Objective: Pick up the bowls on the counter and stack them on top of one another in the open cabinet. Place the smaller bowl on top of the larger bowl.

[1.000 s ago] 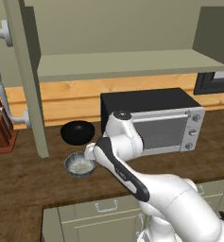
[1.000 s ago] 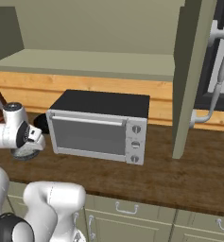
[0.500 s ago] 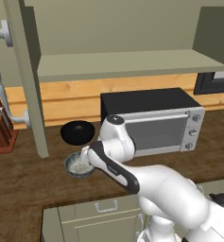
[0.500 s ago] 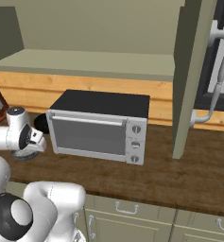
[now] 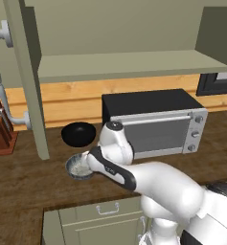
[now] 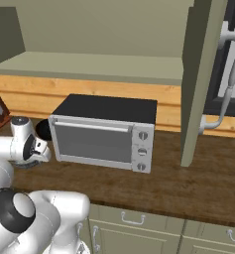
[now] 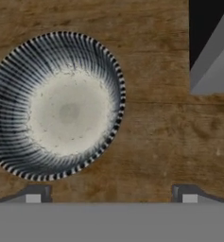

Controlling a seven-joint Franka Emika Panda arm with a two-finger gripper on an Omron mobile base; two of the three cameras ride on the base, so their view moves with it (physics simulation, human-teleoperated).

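The smaller bowl (image 7: 56,106), grey with dark rim stripes and a pale speckled inside, sits upright on the counter (image 7: 156,142). My gripper (image 7: 111,197) hangs open just above it, and the bowl lies mostly toward its left fingertip (image 7: 34,197). From the left base camera the smaller bowl (image 5: 78,166) peeks out beside my wrist (image 5: 114,143). The larger bowl (image 5: 79,134), glossy black, rests behind it near the wall and shows again (image 6: 42,130) left of the microwave. Above, the open cabinet has a bare shelf (image 5: 134,64).
A black microwave (image 5: 153,122) stands on the counter (image 5: 24,186) right of the bowls, its corner close to the hand (image 7: 212,56). The cabinet's door panel (image 5: 28,81) hangs down left of the bowls. A knife block (image 5: 0,134) is at far left.
The wrist has sunk a little toward the smaller bowl. The jaws have stayed open, and neither bowl has moved.
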